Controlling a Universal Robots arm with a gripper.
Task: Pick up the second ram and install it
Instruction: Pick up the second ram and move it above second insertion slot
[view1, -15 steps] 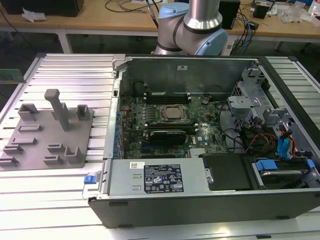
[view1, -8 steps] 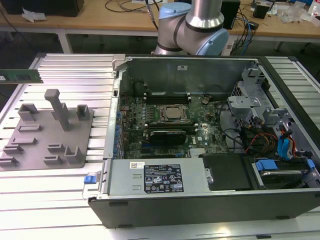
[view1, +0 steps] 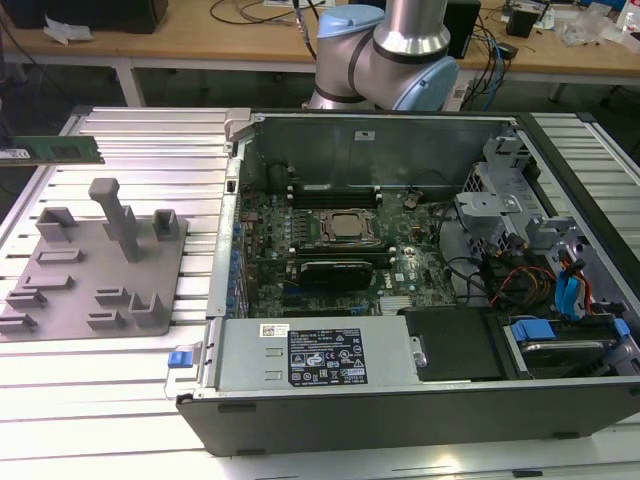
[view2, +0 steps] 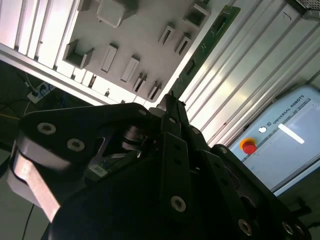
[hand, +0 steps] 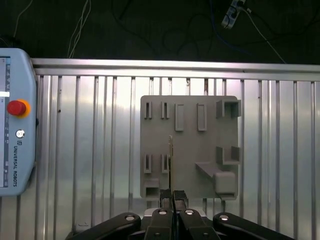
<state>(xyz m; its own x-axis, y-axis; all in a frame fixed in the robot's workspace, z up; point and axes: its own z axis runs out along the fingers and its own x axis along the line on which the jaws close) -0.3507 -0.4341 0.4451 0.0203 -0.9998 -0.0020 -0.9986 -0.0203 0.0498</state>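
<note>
Second ram (view1: 55, 150) is held in the air, clamped edge-on between the fingers (hand: 165, 197), above the grey plate and well apart from the computer case. Everything is carried by the slotted metal table (view1: 120, 130). The open computer case (view1: 400, 425) is set toward the table's edge on the exterior view's right, and the grey plate (view1: 100, 270) with its upright posts lies toward the opposite edge. A teach pendant (hand: 15, 135) with a red button is seen on the table beside the plate in the first wrist view. The gripper (hand: 172, 192) appears to be closed near one end of the second ram, so most of the strip is left projecting beyond the fingertips. With such a hold, the strip could be levered askew or slid in the fingers by a knock against the tall post or the case wall. A tilted strip would not be seated squarely in a slot on the motherboard (view1: 330, 230), and pressure applied then could bend the board or damage its contacts.
</note>
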